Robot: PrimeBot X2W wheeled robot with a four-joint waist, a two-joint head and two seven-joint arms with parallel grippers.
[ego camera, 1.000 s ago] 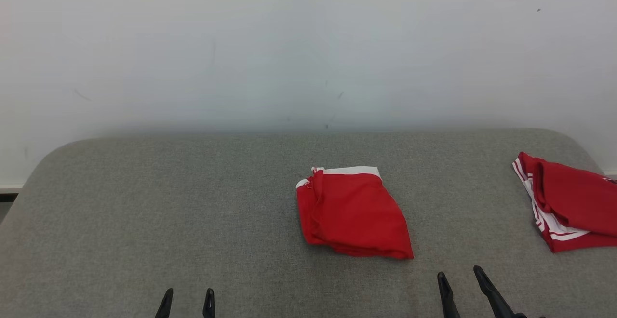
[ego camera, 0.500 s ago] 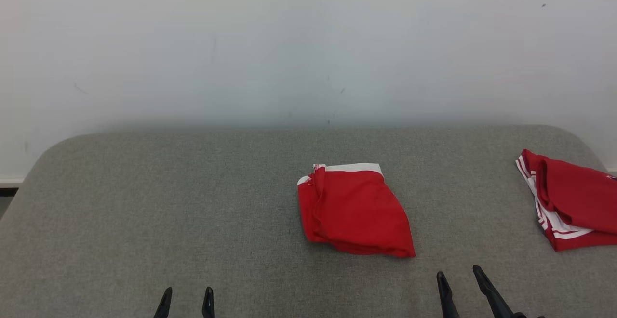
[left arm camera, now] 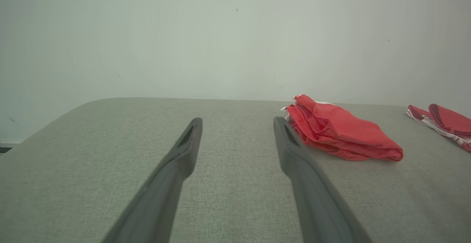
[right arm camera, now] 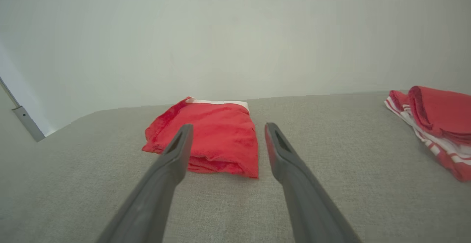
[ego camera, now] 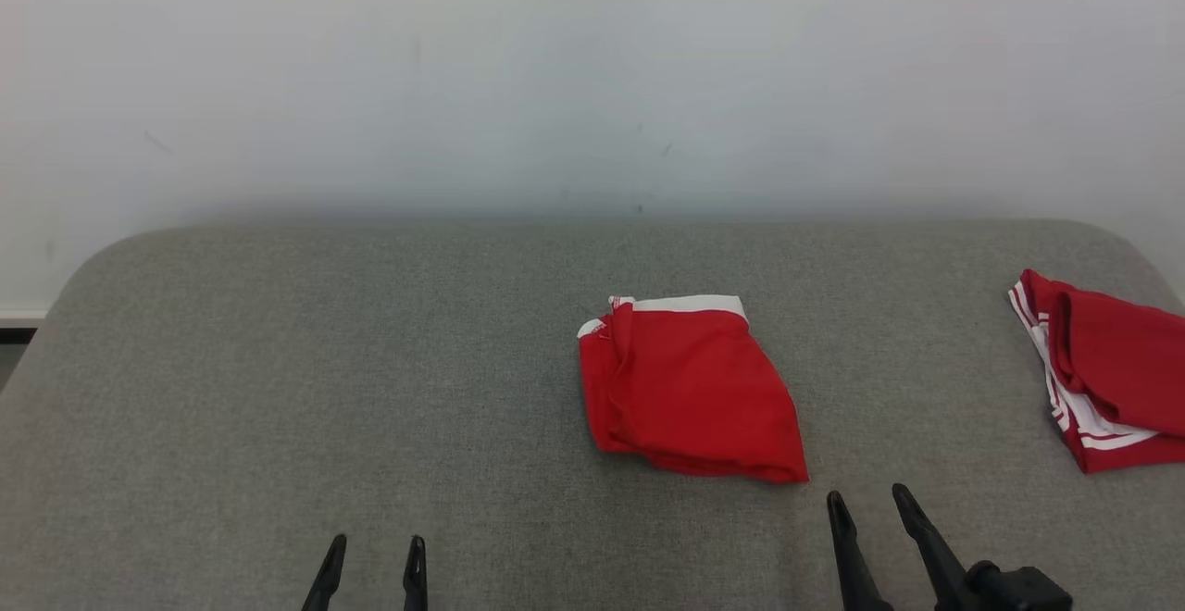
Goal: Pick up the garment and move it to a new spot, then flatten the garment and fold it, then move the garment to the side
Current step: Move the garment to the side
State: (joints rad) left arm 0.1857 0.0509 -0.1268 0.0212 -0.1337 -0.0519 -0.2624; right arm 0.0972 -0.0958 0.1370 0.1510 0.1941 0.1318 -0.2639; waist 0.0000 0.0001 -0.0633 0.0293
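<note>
- Scene: a red, folded-over fabric garment with a white waistband (ego camera: 690, 389) lies on the grey fabric-covered worktop (ego camera: 278, 361), just to the 3 o'clock side of its middle. Nothing touches it.
- Change: over the last second the whole head view has slid. The worktop's far edge, the pale wall (ego camera: 463, 83) and both garments all sit higher in frame, so the camera has tipped down. The garment keeps its place on the worktop.
- Right pincer (ego camera: 866, 498): released, fingers spread and empty, now showing its dark wrist block. The garment's near corner lies just off its tips, toward 9 o'clock.
- Left pincer (ego camera: 375, 555): released and empty, low at 7 o'clock of the head view and well apart from the garment, which lies toward its 1 o'clock.
- Bystander: a second red garment with white stripes (ego camera: 1106, 361) rests at the worktop's 3 o'clock edge.
- Reading: the garment looks only loosely folded over, so the step in hand is probably the pick-up and move to a new spot. The tilt seems to be a re-framing ahead of a reach, with the right pincer best placed.
</note>
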